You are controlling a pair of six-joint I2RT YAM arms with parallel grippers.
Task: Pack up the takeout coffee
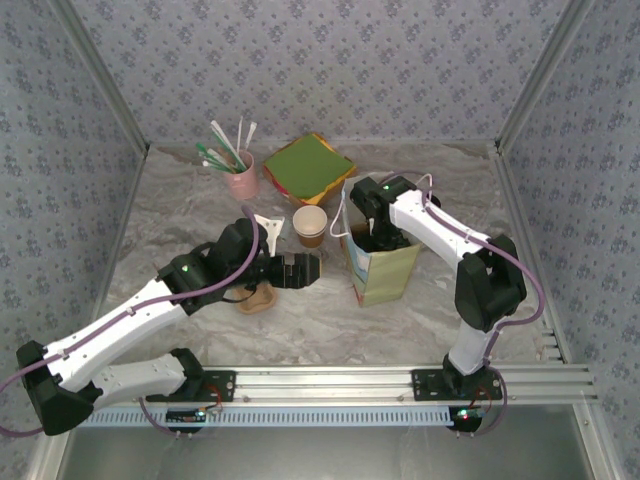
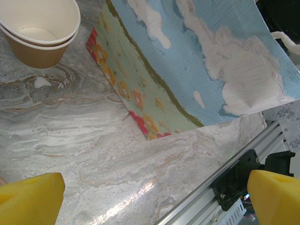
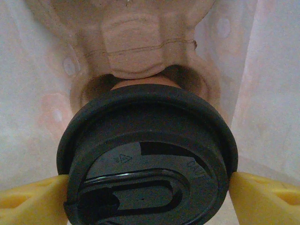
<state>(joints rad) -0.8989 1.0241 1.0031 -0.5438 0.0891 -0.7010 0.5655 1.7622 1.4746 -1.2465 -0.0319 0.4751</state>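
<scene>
One takeout coffee (image 3: pixel 145 140) clamped in right pincer (image 3: pixel 147 190), left pincer (image 2: pixel 154 194) apart, one paper bag (image 1: pixel 388 275)

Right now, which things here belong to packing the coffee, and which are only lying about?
For the job: coffee cup with black lid, cardboard carrier, paper bag.
Lying about: open cup without lid, pink cup, napkins.

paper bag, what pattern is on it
Paper bag: blue sky, white clouds, green strip with red-orange flowers; best in left wrist view.
</scene>
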